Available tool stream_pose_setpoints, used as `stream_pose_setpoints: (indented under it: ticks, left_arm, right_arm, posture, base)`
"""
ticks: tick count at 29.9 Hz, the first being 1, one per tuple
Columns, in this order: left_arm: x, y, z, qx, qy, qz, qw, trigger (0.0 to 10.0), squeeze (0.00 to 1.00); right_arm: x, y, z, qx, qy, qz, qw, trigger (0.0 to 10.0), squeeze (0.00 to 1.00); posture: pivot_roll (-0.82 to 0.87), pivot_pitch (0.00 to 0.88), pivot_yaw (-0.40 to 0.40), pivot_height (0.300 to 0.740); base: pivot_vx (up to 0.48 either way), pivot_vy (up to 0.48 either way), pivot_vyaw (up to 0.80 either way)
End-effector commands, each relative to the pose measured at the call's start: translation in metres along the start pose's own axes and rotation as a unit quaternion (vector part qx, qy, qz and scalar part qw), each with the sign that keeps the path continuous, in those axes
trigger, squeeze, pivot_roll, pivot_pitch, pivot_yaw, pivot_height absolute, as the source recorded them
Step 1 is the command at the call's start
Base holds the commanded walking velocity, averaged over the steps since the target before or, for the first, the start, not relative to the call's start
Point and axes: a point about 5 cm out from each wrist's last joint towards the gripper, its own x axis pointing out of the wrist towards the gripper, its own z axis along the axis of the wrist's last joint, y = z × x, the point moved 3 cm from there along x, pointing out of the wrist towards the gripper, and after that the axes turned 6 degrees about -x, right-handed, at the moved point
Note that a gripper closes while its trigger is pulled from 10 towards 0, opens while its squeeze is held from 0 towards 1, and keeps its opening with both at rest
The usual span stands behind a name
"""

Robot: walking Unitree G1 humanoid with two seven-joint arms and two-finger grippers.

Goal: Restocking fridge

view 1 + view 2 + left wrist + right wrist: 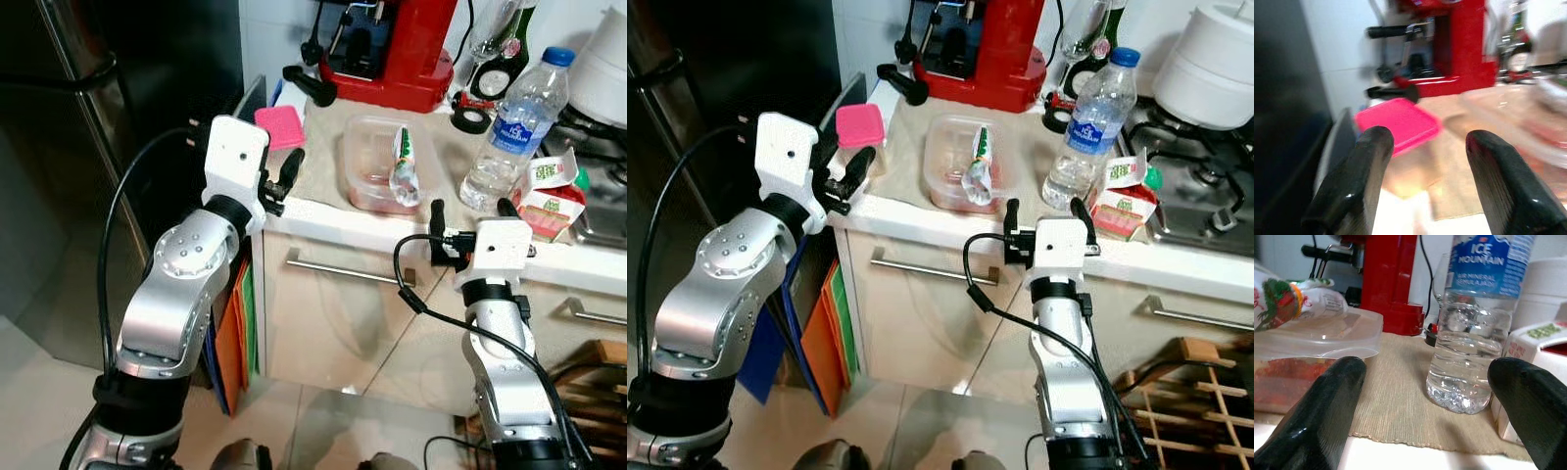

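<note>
Far left: dark fridge (147,108) with a steel edge, door side facing the counter (323,211).

Left gripper (279,186) is raised at the counter's left end, fingers spread wide and holding nothing, aimed at a pink lidded container (279,125) that sits at that end, near the fridge. In the left wrist view the pink lid (1398,125) lies between and beyond the 2 fingertips (1371,152), apart from them.

Behind it: red coffee machine (392,49) against the wall.

Mid-counter, on a beige mat (1396,406): clear plastic tub (382,166) with reddish contents and a crumpled packet (404,166) lying on top.

Right gripper (468,213) hovers at the counter's front edge, fingers wide apart and empty, pointing between the tub and a water bottle (514,122) (label reads ICE MOUNTAIN, blue cap, upright, about half full). Just right of the bottle, a small red-and-white carton (549,196) with a green cap.

Far right: gas hob (1200,201) with a white pot (1215,59).

Below the counter: drawer fronts with bar handles (343,266).
</note>
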Motion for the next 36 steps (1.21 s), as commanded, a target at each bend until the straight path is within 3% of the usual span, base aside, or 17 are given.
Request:
stream_pose_setpoints:
  ticks: [1,6,13,19,25,29,30,36]
  left_arm:
    - [0.002,0.011,0.009,-0.008,-0.02,0.032,0.999,10.0,1.0]
    - [0.003,0.023,0.013,-0.059,-0.028,0.095,0.993,10.0,1.0]
    - [0.007,0.026,0.003,-0.055,-0.003,0.101,0.993,10.0,1.0]
    - [0.017,0.01,0.004,-0.032,0.023,0.058,0.998,10.0,1.0]
    - [0.021,0.008,0.014,-0.017,0.014,0.046,0.999,10.0,1.0]
    - [0.023,-0.005,0.019,-0.049,0.037,0.015,0.998,10.0,1.0]
    - [0.024,-0.008,0.02,-0.056,0.039,0.016,0.998,10.0,0.0]
    - [0.034,-0.022,0.028,-0.075,0.046,0.016,0.996,10.0,0.0]
  right_arm:
    - [0.003,-0.004,0.002,-0.002,-0.008,-0.016,1.0,10.0,0.0]
    - [0.005,-0.006,0.002,-0.001,-0.011,-0.028,1.0,10.0,0.0]
    - [0.006,-0.003,0.002,0.004,-0.014,-0.037,0.999,10.0,0.0]
    - [0.007,-0.001,0.001,0.006,-0.015,-0.045,0.999,10.0,0.0]
    - [0.007,0.0,0.002,0.008,-0.018,-0.047,0.999,10.0,0.0]
    - [0.007,0.0,0.002,0.007,-0.018,-0.045,0.999,10.0,0.0]
    - [0.007,0.001,0.002,0.005,-0.02,-0.042,0.999,10.0,0.0]
    - [0.012,0.007,0.009,-0.001,-0.031,-0.021,0.999,10.0,0.0]
  posture:
    - [0.02,0.0,-0.001,0.703]
    - [0.02,0.0,0.013,0.703]
    - [0.02,0.0,0.035,0.703]
    - [0.02,0.0,0.053,0.703]
    - [0.02,0.0,0.054,0.703]
    - [0.02,0.0,0.041,0.703]
    - [0.02,0.0,0.024,0.703]
    - [0.02,0.007,-0.017,0.703]
  base:
    - [0.0,0.0,0.0]
    - [0.0,0.0,0.0]
    - [0.0,0.0,0.0]
    - [0.0,0.0,0.0]
    - [0.0,0.0,0.0]
    - [0.0,0.0,0.0]
    - [0.0,0.0,0.0]
    - [0.0,0.0,0.0]
